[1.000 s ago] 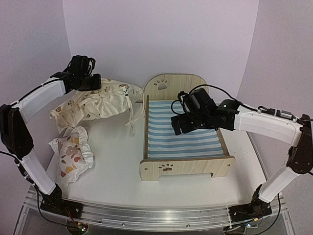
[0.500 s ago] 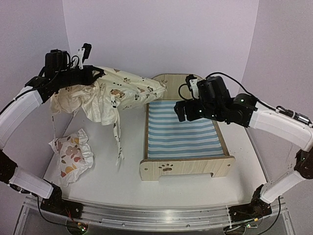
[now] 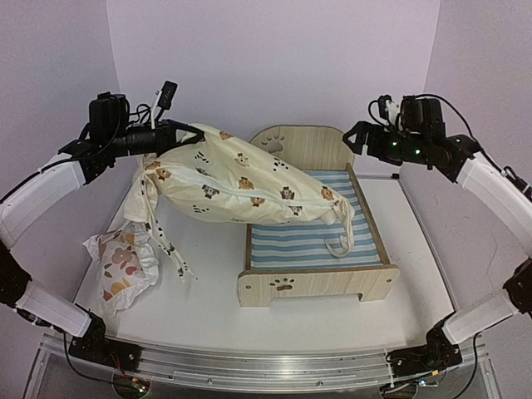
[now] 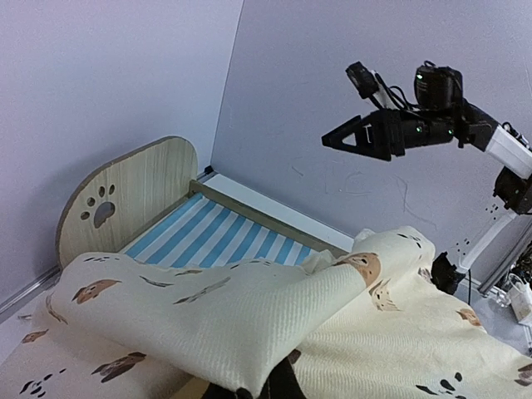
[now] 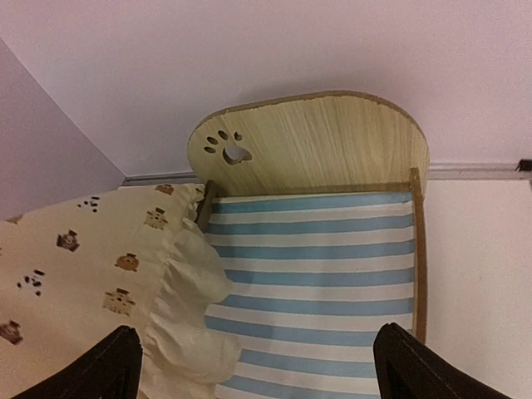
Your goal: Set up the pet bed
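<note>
The pet bed [image 3: 320,283] stands mid-table, its striped base partly covered. My left gripper [image 3: 176,133] is shut on one edge of the cream animal-print cushion [image 3: 241,187] and holds it up. The cushion hangs slanted from the gripper down onto the bed's left and middle, its ties dangling. In the left wrist view the cushion [image 4: 249,316] fills the foreground over my gripper [image 4: 259,387], with the bed [image 4: 125,191] behind. My right gripper [image 3: 359,137] is open and empty, raised above the bed's back right corner. Its view shows the bed [image 5: 324,141], the cushion [image 5: 108,274] at left and the gripper [image 5: 262,356].
The small white pillow with orange-brown prints [image 3: 123,262] lies crumpled at the table's front left. Purple walls close in the back and both sides. The right arm [image 4: 432,125] shows high up in the left wrist view.
My left gripper has lifted the cushion off the table at back left and carried it right, over the bed. My right gripper has risen from over the bed and drawn back to the right.
</note>
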`<state>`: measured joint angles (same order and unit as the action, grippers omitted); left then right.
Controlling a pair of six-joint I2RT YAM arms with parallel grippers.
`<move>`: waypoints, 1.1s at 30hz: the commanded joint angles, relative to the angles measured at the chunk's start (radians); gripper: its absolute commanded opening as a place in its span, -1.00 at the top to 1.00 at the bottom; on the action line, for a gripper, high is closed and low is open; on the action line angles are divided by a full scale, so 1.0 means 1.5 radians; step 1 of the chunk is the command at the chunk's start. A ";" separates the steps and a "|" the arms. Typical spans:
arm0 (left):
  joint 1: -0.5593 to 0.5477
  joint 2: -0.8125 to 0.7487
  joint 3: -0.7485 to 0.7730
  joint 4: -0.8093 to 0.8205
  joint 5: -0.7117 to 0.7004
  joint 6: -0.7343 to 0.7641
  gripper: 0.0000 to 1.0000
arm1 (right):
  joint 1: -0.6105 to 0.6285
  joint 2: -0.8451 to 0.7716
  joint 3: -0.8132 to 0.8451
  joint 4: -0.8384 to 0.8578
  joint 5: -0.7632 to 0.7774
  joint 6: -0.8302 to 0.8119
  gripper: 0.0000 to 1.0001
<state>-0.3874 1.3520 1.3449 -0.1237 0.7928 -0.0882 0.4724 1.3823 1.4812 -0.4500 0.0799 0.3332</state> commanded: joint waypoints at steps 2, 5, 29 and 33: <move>0.002 -0.044 -0.122 0.137 0.001 0.000 1.00 | -0.043 0.101 0.021 -0.012 -0.314 0.172 -0.96; 0.002 -0.053 -0.207 0.176 -0.042 -0.025 1.00 | -0.043 0.147 -0.007 0.054 -0.405 0.246 -0.97; 0.002 -0.097 -0.395 0.210 -0.194 -0.103 0.50 | 0.080 0.470 0.184 0.118 -0.521 0.306 -0.43; 0.003 -0.134 -0.339 0.049 -0.357 -0.171 -0.88 | 0.080 0.462 0.173 0.116 -0.492 0.286 0.77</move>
<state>-0.3855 1.2266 0.7222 0.1274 0.4982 -0.2373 0.5944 2.0796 1.7172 -0.2881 -0.6682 0.7883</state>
